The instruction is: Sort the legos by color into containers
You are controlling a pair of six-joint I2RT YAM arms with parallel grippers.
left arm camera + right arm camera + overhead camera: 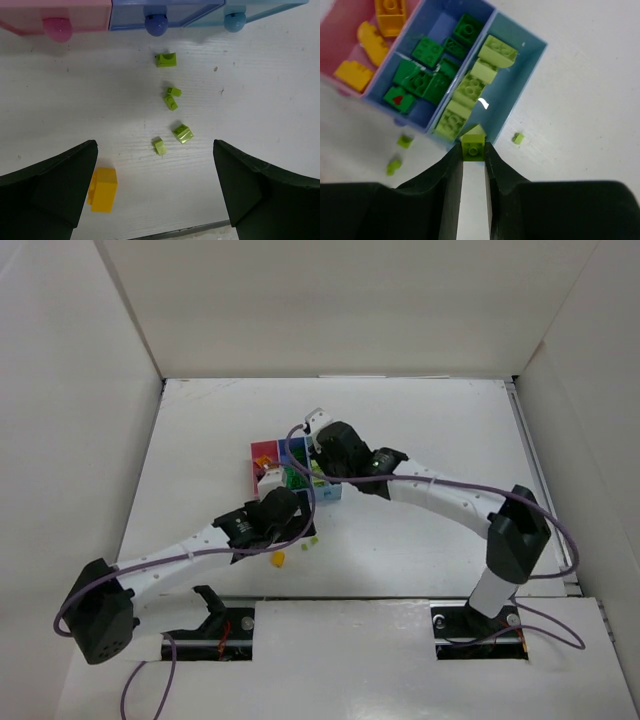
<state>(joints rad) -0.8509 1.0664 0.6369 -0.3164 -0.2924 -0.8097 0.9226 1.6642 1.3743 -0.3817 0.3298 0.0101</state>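
A small pale lime green studded brick (473, 145) sits pinched between the fingers of the right gripper (473, 152), at the lower centre of the right wrist view. It hangs just at the near end of the light blue rectangular plastic bin (522, 75). That bin already holds a row of pale lime bricks (470, 90). Next to it, toward the upper left, the periwinkle blue bin (437, 25) holds a heap of dark green bricks (427, 50). The pink bin (340, 25) in the upper left corner holds orange-yellow bricks (370, 40). Each colour has its own bin, and most of the sorting looks done.

What is left lies on the white table (260, 90). In the left wrist view, five loose lime bricks (182, 133) run down the middle of the frame, below the bins' front edges along the top. One loose orange-yellow brick (102, 189) lies at the lower left, just beside a finger. The left gripper (153, 150) hangs above them with its jaws spread wide, holding nothing. In the right wrist view, another stray lime brick (518, 138) lies right of the held one, just outside the light blue bin. No dark green brick shows loose on the table. The held brick has yet to go in, and after it the loose lime pieces and the single orange-yellow one remain.
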